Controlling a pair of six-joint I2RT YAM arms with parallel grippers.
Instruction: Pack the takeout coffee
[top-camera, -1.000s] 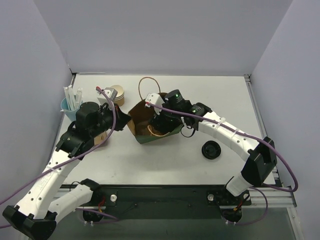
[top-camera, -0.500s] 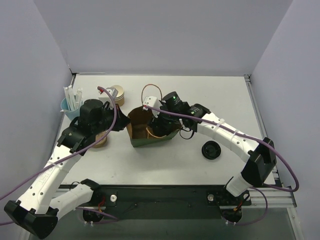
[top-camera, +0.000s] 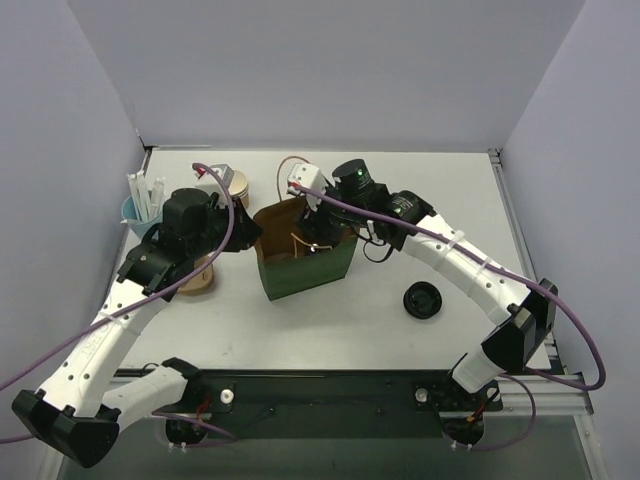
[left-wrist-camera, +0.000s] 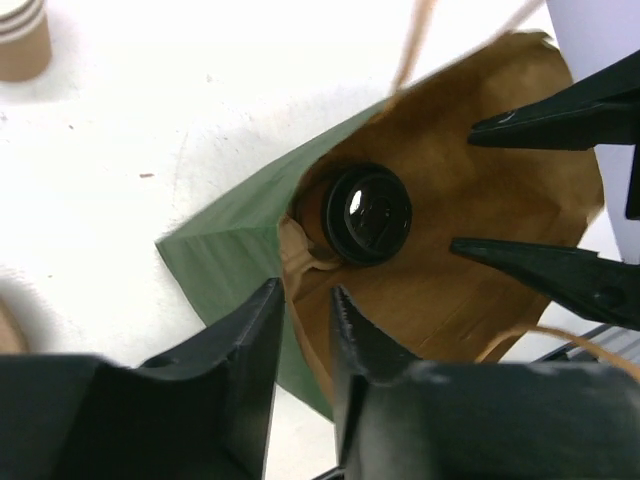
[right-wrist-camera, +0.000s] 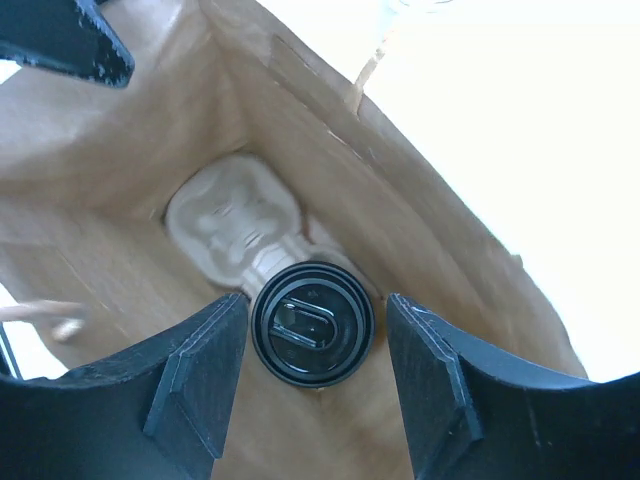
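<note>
The takeout coffee (right-wrist-camera: 312, 323), a cup with a round black lid (left-wrist-camera: 368, 213), stands at the bottom of the green paper bag (top-camera: 305, 268). The bag stands upright at mid-table with its mouth open. My right gripper (right-wrist-camera: 317, 297) reaches down into the bag (top-camera: 318, 235), open, one finger on each side of the lid and a small gap at each. My left gripper (left-wrist-camera: 305, 290) is at the bag's left rim (top-camera: 247, 241). Its fingers are a little apart, with the rim's paper edge between them.
A pale pulp carrier (right-wrist-camera: 235, 225) lies in the bag beside the cup. Left of the bag are a blue cup of straws (top-camera: 140, 207), a stack of tan paper cups (top-camera: 235, 186) and a low stack of round tan lids (top-camera: 198, 277). A loose black lid (top-camera: 424, 299) lies to the right.
The bag has gone from lying tilted to standing upright. The right gripper has moved back with it and its jaws have narrowed. The left gripper's fingers have parted slightly.
</note>
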